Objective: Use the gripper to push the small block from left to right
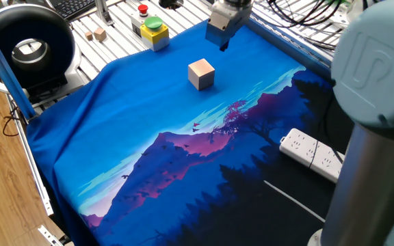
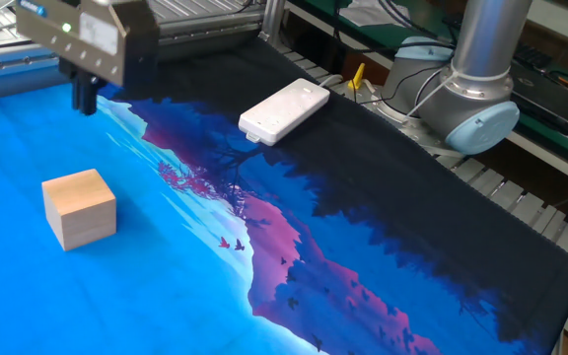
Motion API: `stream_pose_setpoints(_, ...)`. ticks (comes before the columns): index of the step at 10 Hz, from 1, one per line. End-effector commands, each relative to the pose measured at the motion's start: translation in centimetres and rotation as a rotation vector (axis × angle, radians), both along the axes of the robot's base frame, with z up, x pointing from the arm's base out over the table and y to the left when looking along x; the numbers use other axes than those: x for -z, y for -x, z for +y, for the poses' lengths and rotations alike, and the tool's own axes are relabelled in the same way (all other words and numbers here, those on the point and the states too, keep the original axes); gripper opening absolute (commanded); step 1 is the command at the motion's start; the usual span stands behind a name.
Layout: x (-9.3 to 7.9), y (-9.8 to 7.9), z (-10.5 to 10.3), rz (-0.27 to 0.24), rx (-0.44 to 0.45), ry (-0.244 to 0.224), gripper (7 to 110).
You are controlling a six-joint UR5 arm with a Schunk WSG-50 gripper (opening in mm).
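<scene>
Small block (image 1: 201,73) sits alone on the blue cloth (image 1: 135,130). Gripper (image 1: 223,45) hangs above and apart from it, fingers look pressed together. I'd drop it low beside the block's left face, then push square through centre.

I count one small block (image 1: 201,73), two tinier wooden blocks (image 1: 99,33), one power strip (image 1: 314,154), one gripper (image 1: 223,46)

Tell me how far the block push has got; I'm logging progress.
Done: nothing visible; the small block sits square on the blue cloth, untouched. In hand: the gripper hangs above the cloth, apart from the block. Left: coming down beside the block, then the whole push.
</scene>
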State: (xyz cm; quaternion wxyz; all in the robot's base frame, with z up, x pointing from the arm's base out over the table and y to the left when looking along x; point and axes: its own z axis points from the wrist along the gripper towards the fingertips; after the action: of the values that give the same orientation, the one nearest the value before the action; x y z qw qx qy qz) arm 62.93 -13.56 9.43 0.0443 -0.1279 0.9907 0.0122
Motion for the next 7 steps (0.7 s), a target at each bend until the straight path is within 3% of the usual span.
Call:
stream_pose_setpoints(1, 3.1, -1.5, -0.7, -0.045, -0.013, -0.012, 7)
stream_pose_setpoints(3, 4.5, -2.0, -1.1, -0.06, -0.014, -0.012, 7)
stream_pose_setpoints(7, 4.8, -2.4, -0.9, -0.064, -0.016, -0.01, 7)
